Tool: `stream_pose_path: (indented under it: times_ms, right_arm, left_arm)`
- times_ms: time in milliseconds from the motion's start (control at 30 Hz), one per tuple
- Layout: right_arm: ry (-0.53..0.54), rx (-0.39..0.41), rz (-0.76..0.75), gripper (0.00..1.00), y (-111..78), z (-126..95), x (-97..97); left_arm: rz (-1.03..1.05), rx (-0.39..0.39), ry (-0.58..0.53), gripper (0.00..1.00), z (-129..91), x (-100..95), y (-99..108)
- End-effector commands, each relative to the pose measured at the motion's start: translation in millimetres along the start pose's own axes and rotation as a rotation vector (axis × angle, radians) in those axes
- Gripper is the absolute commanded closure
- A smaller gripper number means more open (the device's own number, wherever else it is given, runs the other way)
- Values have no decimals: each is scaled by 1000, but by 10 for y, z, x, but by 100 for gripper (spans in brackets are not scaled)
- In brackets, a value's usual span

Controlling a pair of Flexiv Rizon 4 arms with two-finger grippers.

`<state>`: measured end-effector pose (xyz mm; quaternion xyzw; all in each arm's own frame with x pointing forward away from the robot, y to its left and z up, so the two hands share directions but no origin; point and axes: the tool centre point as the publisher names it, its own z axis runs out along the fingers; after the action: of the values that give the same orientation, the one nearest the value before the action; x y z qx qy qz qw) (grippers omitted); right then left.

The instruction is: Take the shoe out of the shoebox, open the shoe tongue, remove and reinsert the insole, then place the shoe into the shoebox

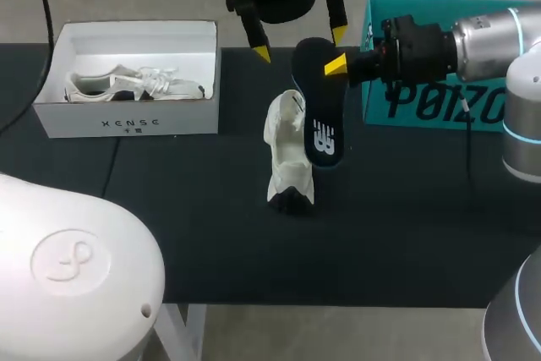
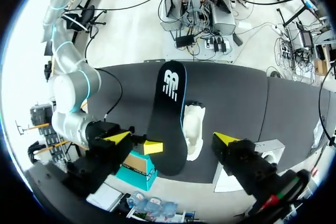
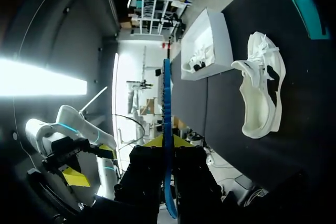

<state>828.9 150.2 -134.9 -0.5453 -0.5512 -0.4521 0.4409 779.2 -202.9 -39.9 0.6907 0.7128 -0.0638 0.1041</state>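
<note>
1. Expect little weight and much flex from the insole (image 1: 319, 116) (thin foam, by the look); likely to droop if held far from its middle.
2. Better to pinch across an edge near one end, as with the right jaws, clamped on its upper end.
3. Hangs upright just beside the shoe (image 1: 286, 158) on the surface, logo end down.
4. Looks dark navy, with a white logo and a blue rim.
5. Found apart above the shoe: left jaws, either side of the insole, not seen touching it.
</note>
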Motion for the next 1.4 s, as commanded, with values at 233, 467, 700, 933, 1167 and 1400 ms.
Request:
stream_pose_path:
  times_ms: [233, 467, 700, 933, 1167, 1400]
  right_arm:
    - [-2, 9, -1, 100, 16, 6, -4]
    - [5, 7, 4, 100, 3, 7, -19]
    - [8, 4, 3, 100, -3, -16, -17]
    - [33, 5, 5, 100, -10, -63, 1]
    - [56, -7, 5, 100, 7, -192, 67]
    - [49, -15, 0, 100, 13, -219, 86]
  left_arm:
    - [-59, -55, 107, 0, 45, -92, 121]
    - [-80, -63, 59, 0, 60, -173, 180]
    - [-60, -42, 59, 0, 67, -165, 169]
    - [-93, -49, -361, 0, -127, -89, 188]
    - [-203, -47, -861, 0, -397, 47, 245]
    - [-259, -3, -1004, 0, -469, 63, 270]
